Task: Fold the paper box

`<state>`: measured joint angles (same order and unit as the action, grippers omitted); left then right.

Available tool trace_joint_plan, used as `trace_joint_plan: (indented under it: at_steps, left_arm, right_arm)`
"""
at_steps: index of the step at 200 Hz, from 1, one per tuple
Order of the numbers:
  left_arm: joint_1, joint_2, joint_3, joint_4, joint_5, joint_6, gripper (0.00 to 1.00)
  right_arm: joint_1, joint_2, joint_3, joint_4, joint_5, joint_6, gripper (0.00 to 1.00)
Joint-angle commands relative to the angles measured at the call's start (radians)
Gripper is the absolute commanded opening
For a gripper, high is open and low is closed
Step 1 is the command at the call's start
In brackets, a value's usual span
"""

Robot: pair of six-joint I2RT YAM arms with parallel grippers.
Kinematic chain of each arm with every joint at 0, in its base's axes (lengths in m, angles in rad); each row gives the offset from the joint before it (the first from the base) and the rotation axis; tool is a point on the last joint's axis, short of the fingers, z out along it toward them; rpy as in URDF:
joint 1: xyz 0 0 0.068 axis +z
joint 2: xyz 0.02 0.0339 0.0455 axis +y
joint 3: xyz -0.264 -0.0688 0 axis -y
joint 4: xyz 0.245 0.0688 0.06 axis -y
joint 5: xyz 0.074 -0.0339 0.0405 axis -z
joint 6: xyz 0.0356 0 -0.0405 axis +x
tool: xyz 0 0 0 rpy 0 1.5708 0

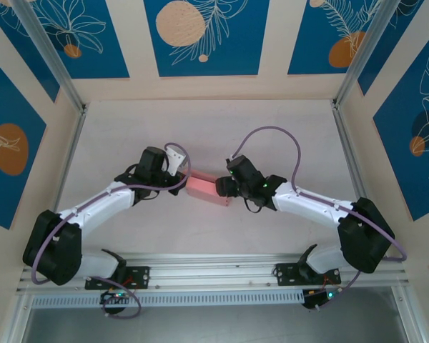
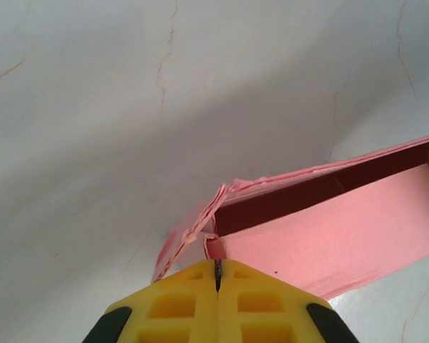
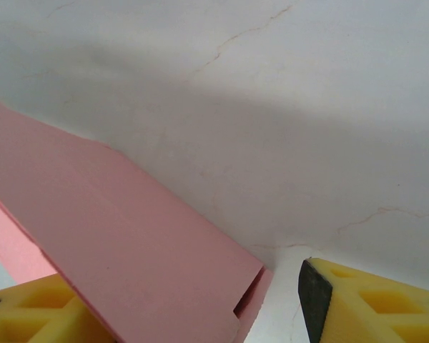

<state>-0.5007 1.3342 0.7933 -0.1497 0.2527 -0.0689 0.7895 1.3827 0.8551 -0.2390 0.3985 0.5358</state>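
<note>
Top external view gives you the layout. The pale, faintly veined surface [image 1: 200, 128] carries both arms, the left arm [image 1: 100, 196] and the right arm [image 1: 314, 204], which reach inward towards each other near the middle. Between them is the pale pink open rectangular paper box [image 1: 204, 189]. Its long axis runs almost along the line joining the two wrists, slanting a little towards you on the right.

The left end effector [image 1: 180, 179] meets the left short end and the right end effector [image 1: 227, 187] meets the right short end, so neither arm is nearer. Each works one end of the same axis.

Left wrist view shows the yellow fingers [image 2: 179, 304] pressed together right at the box's crumpled near corner. A thin flap edge runs down to their seam, so I judge they are nipping that corner. From there the open, dark red interior stretches away to your right.

Right wrist view shows the jaws standing apart. The pink top panel lies across one yellow finger [image 3: 28, 314], and the other finger [image 3: 372, 304] sits clear beside it, with bare surface in the gap. Any fold on that end has to come inward along the axis, against the left anchor.
</note>
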Motion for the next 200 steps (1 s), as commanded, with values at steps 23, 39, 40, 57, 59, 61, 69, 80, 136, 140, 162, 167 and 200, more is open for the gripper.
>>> trace_joint_plan:
  at_steps: [23, 39, 40, 57, 59, 61, 69, 80, 136, 140, 162, 167, 200]
  left_arm:
    - [-0.018, 0.0, 0.021, -0.009, -0.008, 0.006, 0.0]
    - [-0.019, 0.002, 0.023, -0.007, -0.006, 0.006, 0.0]
    - [-0.019, 0.003, 0.023, -0.006, -0.006, 0.006, 0.0]
    - [-0.023, 0.011, 0.027, -0.007, -0.005, 0.005, 0.0]
    - [-0.024, 0.011, 0.027, -0.007, -0.005, 0.006, 0.0]
    - [-0.024, 0.011, 0.029, -0.006, -0.007, 0.005, 0.0]
    - [-0.025, 0.015, 0.031, -0.008, -0.004, 0.006, 0.0]
    - [-0.026, 0.017, 0.034, -0.009, -0.007, 0.006, 0.0]
    - [-0.028, 0.003, 0.052, -0.043, -0.006, 0.001, 0.0]
    - [-0.028, 0.001, 0.057, -0.05, -0.006, 0.0, 0.0]
    - [-0.028, 0.002, 0.084, -0.094, -0.011, -0.002, 0.0]
    - [-0.027, 0.002, 0.092, -0.107, -0.015, -0.005, 0.0]
    - [-0.028, 0.004, 0.129, -0.168, -0.015, -0.017, 0.12]
  right_arm:
    - [0.01, -0.035, -0.005, -0.007, -0.018, 0.009, 0.64]
    - [0.011, -0.044, -0.012, 0.001, -0.027, 0.013, 0.64]
    - [0.011, -0.044, -0.012, 0.001, -0.029, 0.013, 0.64]
    - [0.013, -0.052, -0.013, 0.0, -0.042, 0.015, 0.67]
    - [0.013, -0.053, -0.013, 0.0, -0.042, 0.016, 0.67]
    - [0.013, -0.054, -0.014, -0.001, -0.045, 0.015, 0.67]
    - [0.015, -0.057, -0.014, -0.003, -0.049, 0.014, 0.68]
    - [0.015, -0.057, -0.014, -0.009, -0.052, 0.017, 0.69]
    - [0.029, -0.033, -0.059, -0.018, -0.05, 0.073, 0.69]
    - [0.029, -0.03, -0.065, -0.016, -0.049, 0.077, 0.69]
    - [0.031, -0.016, -0.077, -0.007, -0.048, 0.089, 0.69]
    - [0.031, -0.013, -0.08, -0.005, -0.047, 0.09, 0.69]
    - [0.031, -0.008, -0.08, -0.005, -0.039, 0.087, 0.68]
